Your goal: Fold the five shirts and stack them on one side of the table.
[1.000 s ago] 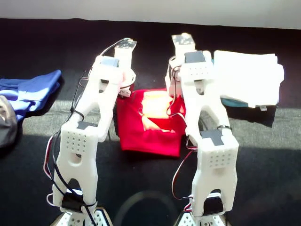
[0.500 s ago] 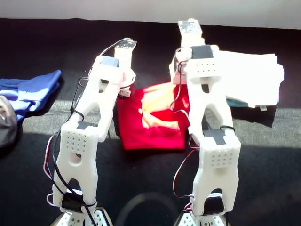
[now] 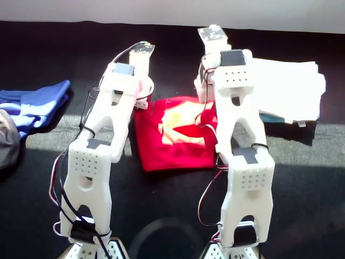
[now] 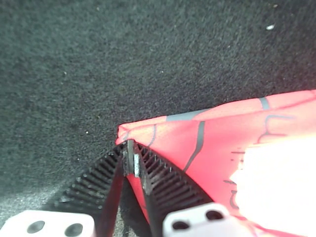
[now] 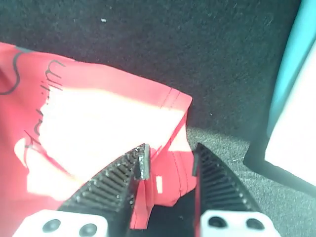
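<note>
A red shirt (image 3: 175, 135) with a pale print lies spread on the dark table between the two arms. My left gripper (image 4: 131, 158) is shut on the red shirt's (image 4: 222, 143) far left corner, seen from above as the left gripper (image 3: 142, 101). My right gripper (image 5: 169, 159) stands open over the hemmed far right corner of the red shirt (image 5: 98, 113), with cloth lying beneath the gap between its jaws. From above, the right gripper (image 3: 207, 102) is at the shirt's far right edge. Folded white shirts (image 3: 285, 89) are stacked at the back right.
A crumpled blue shirt (image 3: 32, 102) lies at the left edge, with a grey garment (image 3: 8, 137) beside it. A teal layer (image 5: 291, 54) shows under the white stack (image 5: 296, 143), close to my right gripper. Bare dark table (image 3: 161, 48) lies behind the arms.
The right arm has moved back and to the right, drawing the red shirt's right side out so it lies wider and flatter. The left arm has barely shifted.
</note>
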`<action>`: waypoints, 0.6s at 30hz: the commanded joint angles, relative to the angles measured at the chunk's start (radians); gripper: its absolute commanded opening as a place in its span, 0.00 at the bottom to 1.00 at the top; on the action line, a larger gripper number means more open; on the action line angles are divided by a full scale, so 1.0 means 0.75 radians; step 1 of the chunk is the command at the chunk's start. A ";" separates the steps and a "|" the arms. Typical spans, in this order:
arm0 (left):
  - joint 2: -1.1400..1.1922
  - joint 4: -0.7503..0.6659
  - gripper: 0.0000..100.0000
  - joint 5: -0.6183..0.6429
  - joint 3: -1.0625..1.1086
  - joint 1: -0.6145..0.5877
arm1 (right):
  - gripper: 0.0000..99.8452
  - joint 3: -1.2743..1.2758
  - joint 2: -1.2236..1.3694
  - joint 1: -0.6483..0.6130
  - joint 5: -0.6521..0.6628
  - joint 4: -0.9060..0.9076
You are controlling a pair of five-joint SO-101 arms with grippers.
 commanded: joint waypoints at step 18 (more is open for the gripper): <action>-0.087 -0.014 0.01 0.000 -0.044 -0.017 | 0.15 0.028 -0.009 -0.134 -0.239 0.154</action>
